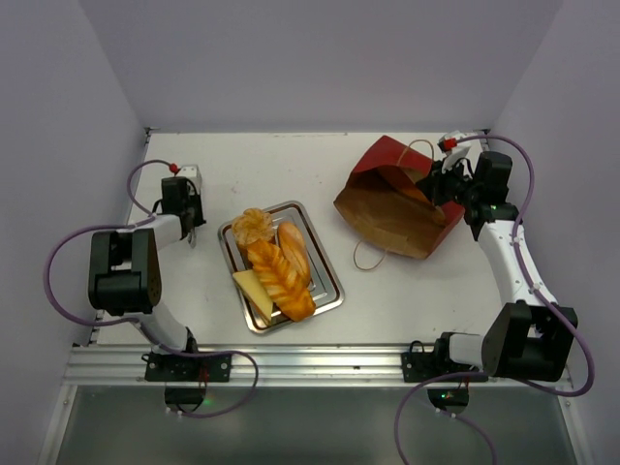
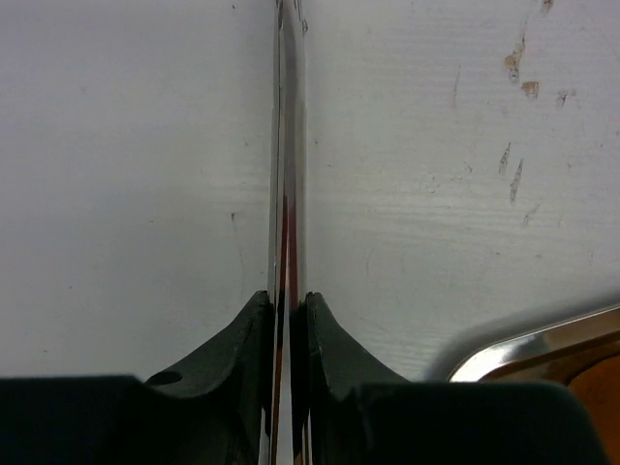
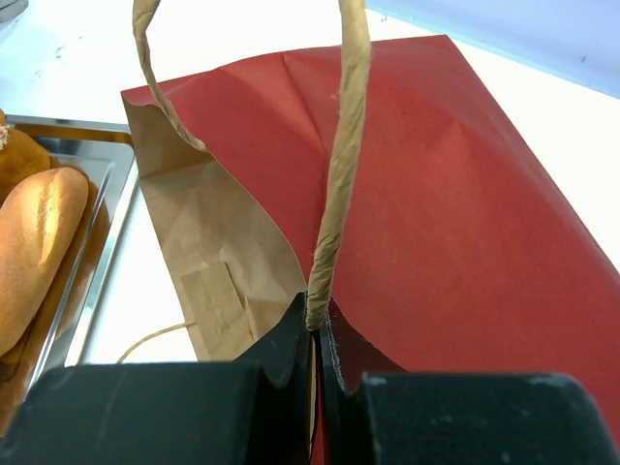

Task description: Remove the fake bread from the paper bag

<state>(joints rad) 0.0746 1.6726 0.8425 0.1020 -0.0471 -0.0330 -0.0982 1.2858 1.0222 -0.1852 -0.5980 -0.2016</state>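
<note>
Grip: right pincer (image 3: 315, 325) on paper bag (image 3: 465, 194) handle (image 3: 344, 174) | left pincer (image 2: 289, 310) on metal strip (image 2: 289, 145)

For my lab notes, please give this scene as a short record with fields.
fake bread: four pieces on the tray
tray: on table, left of centre
paper bag: lying on its side, brown inside showing
right gripper: shut on string handle
left gripper: beside tray, shut on thin shiny strip, identity unclear
</note>
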